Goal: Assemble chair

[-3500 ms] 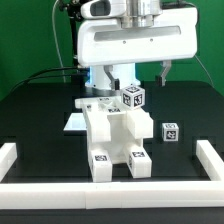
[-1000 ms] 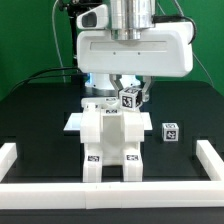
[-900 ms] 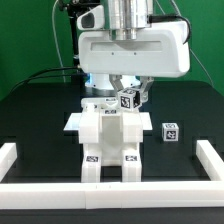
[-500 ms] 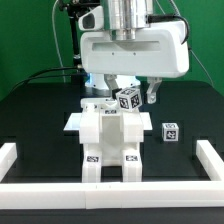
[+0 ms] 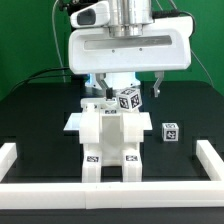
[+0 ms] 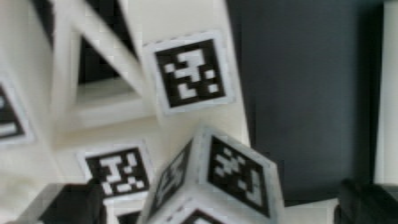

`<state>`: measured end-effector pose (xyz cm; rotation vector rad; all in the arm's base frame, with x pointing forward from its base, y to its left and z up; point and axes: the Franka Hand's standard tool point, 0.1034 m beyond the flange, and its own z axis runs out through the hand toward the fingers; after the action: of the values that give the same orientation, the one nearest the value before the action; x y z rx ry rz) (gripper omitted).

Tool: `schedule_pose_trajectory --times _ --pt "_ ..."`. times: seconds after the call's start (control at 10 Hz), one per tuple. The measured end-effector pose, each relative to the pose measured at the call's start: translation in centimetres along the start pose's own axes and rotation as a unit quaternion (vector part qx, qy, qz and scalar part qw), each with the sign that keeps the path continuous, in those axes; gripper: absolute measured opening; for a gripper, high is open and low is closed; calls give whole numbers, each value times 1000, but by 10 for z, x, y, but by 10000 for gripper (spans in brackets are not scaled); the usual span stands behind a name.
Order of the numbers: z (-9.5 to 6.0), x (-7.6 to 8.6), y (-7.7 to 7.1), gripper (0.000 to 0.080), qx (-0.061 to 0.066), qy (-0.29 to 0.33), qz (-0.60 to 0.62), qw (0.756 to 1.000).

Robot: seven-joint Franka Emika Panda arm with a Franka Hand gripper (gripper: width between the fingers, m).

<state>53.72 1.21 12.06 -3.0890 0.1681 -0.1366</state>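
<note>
The chair is a chunky white block structure with tag markers on its front, standing mid-table. A small white tagged cube sits tilted on its top at the back. My gripper hangs over that cube, open, with one finger on each side and a gap to the cube on both sides. In the wrist view the cube lies between the two dark fingertips, and tagged faces of the chair show beyond it.
A second small tagged cube lies loose on the black table at the exterior view's right of the chair. Plain white border rails run along the left, right and front.
The fingers, open around the top cube a second ago, have stayed open. The cube stays on top of the chair.
</note>
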Motion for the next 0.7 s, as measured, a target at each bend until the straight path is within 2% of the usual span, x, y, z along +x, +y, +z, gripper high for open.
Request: schedule_pose_trajectory --times 0.3,0.5,0.7 --pt "0 0 1 649 -1 -1 -109 994" --pt "-2 1 -2 649 -2 -4 -220 975" --pt "0 -2 8 649 -2 -7 -275 961"
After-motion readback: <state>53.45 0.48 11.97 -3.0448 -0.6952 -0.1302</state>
